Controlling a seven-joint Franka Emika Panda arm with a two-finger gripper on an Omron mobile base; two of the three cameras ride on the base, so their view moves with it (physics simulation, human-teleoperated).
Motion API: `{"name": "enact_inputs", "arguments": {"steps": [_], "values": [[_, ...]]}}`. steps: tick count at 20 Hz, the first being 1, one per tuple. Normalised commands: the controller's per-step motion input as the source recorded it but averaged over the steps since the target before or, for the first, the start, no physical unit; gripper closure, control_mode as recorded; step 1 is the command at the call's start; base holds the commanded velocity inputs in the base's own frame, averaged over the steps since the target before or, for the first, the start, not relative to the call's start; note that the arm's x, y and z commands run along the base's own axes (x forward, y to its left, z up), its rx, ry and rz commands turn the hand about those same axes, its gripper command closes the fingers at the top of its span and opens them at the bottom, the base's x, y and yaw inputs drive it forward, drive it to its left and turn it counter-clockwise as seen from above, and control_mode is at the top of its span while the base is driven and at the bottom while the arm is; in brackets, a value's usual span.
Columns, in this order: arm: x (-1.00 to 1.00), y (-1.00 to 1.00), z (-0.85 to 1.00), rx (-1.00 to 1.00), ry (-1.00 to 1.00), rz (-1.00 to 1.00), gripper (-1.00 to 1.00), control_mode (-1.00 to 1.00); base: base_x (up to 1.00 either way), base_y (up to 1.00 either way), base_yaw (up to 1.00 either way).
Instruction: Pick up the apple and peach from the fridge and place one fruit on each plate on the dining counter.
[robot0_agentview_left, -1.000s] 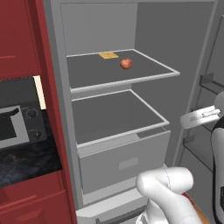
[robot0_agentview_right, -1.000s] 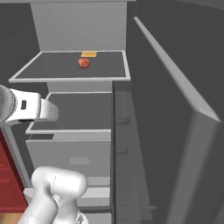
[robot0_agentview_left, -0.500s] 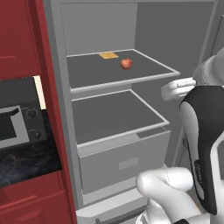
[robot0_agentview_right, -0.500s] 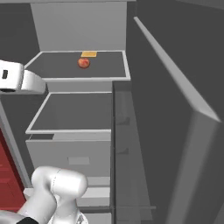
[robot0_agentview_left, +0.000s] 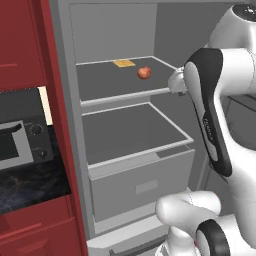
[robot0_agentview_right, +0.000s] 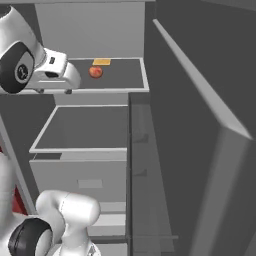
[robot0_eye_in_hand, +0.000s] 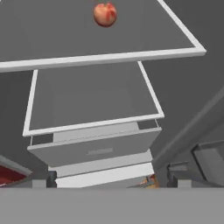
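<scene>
Meanwhile the hand (robot0_agentview_right: 54, 91), jaws apart, hovers at the upper shelf's (robot0_agentview_left: 105, 92) edge, the red fruit (robot0_agentview_left: 144, 73) farther in.

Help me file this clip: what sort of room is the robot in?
Most likely a home kitchen. An open fridge with grey shelves holds a red fruit, dark red cabinets stand beside it, and a microwave sits on a dark marbled counter.
</scene>
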Motion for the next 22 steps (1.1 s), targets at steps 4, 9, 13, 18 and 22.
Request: {"name": "enact_inputs", "arguments": {"steps": [4,9,13,18,22], "values": [[0.93,0.13,0.00,0.00,0.20,0.13,-1.00,-1.00,0.00,0.00,0.00],[1.00,0.03,-0.05,-0.01,0.27,0.12,-1.00,-1.00,0.00,0.00,0.00],[1.00,0.04,-0.46,0.00,0.02,0.10,-1.00,-1.00,0.00,0.00,0.00],[0.70,0.01,-0.12,0.00,-0.23,0.02,-1.00,-1.00,0.00,0.00,0.00],[0.36,0.00,0.00,0.00,-0.10,0.00,-1.00,-1.00,0.00,0.00,0.00]]}}
